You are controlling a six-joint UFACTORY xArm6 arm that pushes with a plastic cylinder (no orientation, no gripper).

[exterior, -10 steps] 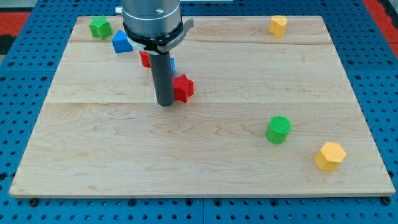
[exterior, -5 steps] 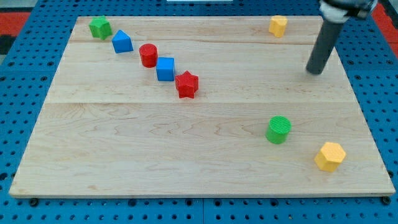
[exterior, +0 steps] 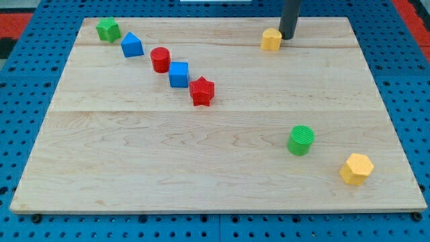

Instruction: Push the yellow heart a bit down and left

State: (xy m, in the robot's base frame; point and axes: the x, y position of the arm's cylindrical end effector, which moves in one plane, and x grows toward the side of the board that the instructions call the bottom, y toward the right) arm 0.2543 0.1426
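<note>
The yellow heart [exterior: 271, 39] lies near the view's top, right of centre, on the wooden board [exterior: 215, 148]. My tip [exterior: 288, 37] is at the heart's right side, touching or almost touching it. The dark rod rises out of the view's top edge.
A diagonal row runs from the top left: a green block [exterior: 107, 29], a blue block [exterior: 132, 46], a red cylinder [exterior: 160, 60], a blue cube [exterior: 179, 74], a red star [exterior: 201, 91]. A green cylinder [exterior: 301, 140] and a yellow hexagon [exterior: 356, 169] sit at the bottom right.
My tip moved from the red star across to the right, then up to the yellow heart. The heart has slid left and slightly down from its spot.
</note>
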